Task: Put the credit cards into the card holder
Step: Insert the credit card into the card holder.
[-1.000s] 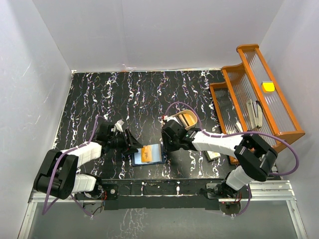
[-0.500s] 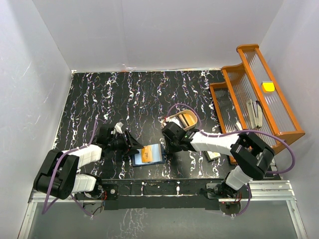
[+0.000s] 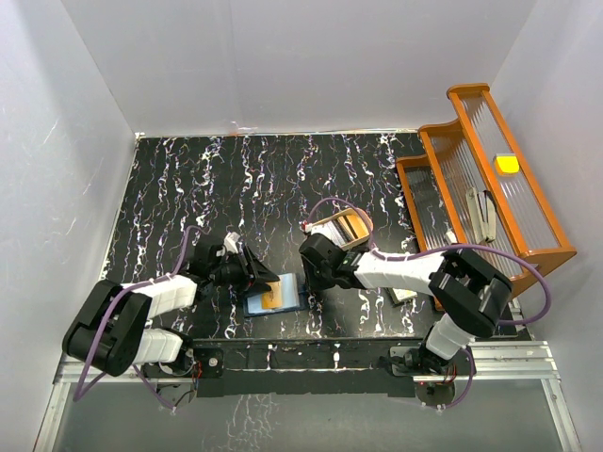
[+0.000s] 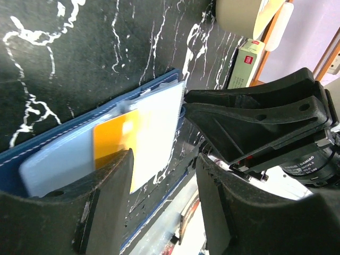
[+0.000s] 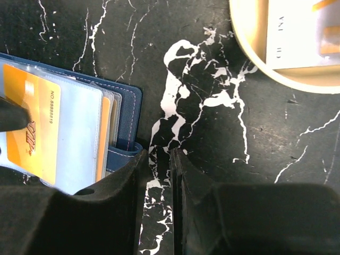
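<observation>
Card holder (image 3: 285, 303), navy and folded open, lies near the front edge of the black marbled worktop (image 3: 236, 188) in the overhead view, an orange credit card (image 3: 274, 295) on its inner page; the left pincer (image 3: 264, 276) meets it from the left, the right pincer (image 3: 305, 282) from the right; a tan tray (image 3: 344, 226) sits just behind, an orange tiered rack (image 3: 490, 188) well apart at the right.

Left wrist view: the left pincer (image 4: 164, 164) stands with jaws apart, one finger overlapping the orange credit card (image 4: 112, 141), which lies partly under a clear sleeve of the card holder (image 4: 53, 164); the right pincer (image 4: 188, 106) noses against the holder's far edge; a red-topped box (image 4: 245, 61) lies beyond.

Right wrist view: the right pincer (image 5: 160, 164) shows jaws barely apart, only worktop in the slit, one finger over the card holder's (image 5: 125, 101) tab edge; the tan tray (image 5: 297, 81) is near.

The card looks thin, stiff, slick and light, best nudged flat by its exposed edge; the soft holder would likely slide unless pinned; the two pincers crowd each other.
</observation>
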Robot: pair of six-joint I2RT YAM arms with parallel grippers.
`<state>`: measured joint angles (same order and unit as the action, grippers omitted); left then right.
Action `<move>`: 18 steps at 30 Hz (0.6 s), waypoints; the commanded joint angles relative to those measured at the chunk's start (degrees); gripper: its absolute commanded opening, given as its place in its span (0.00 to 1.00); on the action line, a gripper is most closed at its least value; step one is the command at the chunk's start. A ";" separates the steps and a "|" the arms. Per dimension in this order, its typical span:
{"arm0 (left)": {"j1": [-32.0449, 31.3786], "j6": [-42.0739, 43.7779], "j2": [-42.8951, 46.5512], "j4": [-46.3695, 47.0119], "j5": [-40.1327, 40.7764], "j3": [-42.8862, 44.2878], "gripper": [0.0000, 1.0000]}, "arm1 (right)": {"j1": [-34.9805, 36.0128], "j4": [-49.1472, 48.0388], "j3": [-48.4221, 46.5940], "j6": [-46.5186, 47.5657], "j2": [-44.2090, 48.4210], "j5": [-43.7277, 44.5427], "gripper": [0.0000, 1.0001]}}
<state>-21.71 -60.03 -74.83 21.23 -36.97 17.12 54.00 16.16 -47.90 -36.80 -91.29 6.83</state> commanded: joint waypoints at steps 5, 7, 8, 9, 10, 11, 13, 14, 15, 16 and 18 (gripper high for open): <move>-2.61 -3.82 1.72 1.86 -0.23 1.88 0.49 | 1.31 -0.20 -0.88 -1.29 -1.95 -0.74 0.22; -2.63 -1.11 3.67 -3.63 1.43 4.16 0.49 | 1.32 -0.17 -0.96 -1.18 -1.80 -0.56 0.22; -2.63 1.00 4.61 -8.03 3.07 5.70 0.50 | 1.34 -0.17 -0.97 -1.17 -1.71 -0.51 0.22; -2.63 2.85 5.59 -12.07 4.71 7.19 0.50 | 1.35 -0.17 -1.04 -1.17 -1.68 -0.57 0.22; -2.63 4.78 6.37 -16.16 6.35 8.48 0.51 | 1.30 -0.17 -1.10 -1.11 -1.70 -0.70 0.22; -2.63 6.26 7.24 -19.31 7.87 9.61 0.51 | 1.29 -0.17 -1.06 -1.01 -1.68 -0.75 0.22; -2.63 8.35 8.69 -25.34 10.53 11.21 0.53 | 1.36 -0.33 -0.97 -0.95 -1.88 -0.88 0.22; -2.63 9.08 9.30 -27.39 11.59 11.74 0.54 | 1.32 -0.34 -0.97 -0.90 -1.95 -1.00 0.22; -2.63 9.66 9.85 -29.44 12.14 12.00 0.56 | 1.34 -0.34 -1.01 -0.81 -2.08 -1.04 0.22; -2.62 10.24 9.97 -30.39 12.48 12.17 0.56 | 1.37 -0.34 -1.12 -0.67 -2.24 -1.09 0.22; -2.63 10.98 9.99 -31.93 13.21 12.23 0.58 | 1.35 -0.19 -1.31 -0.44 -2.36 -1.20 0.21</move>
<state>-24.21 -53.23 -65.87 0.49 -27.22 28.23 54.81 14.96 -48.27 -37.60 -91.98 6.31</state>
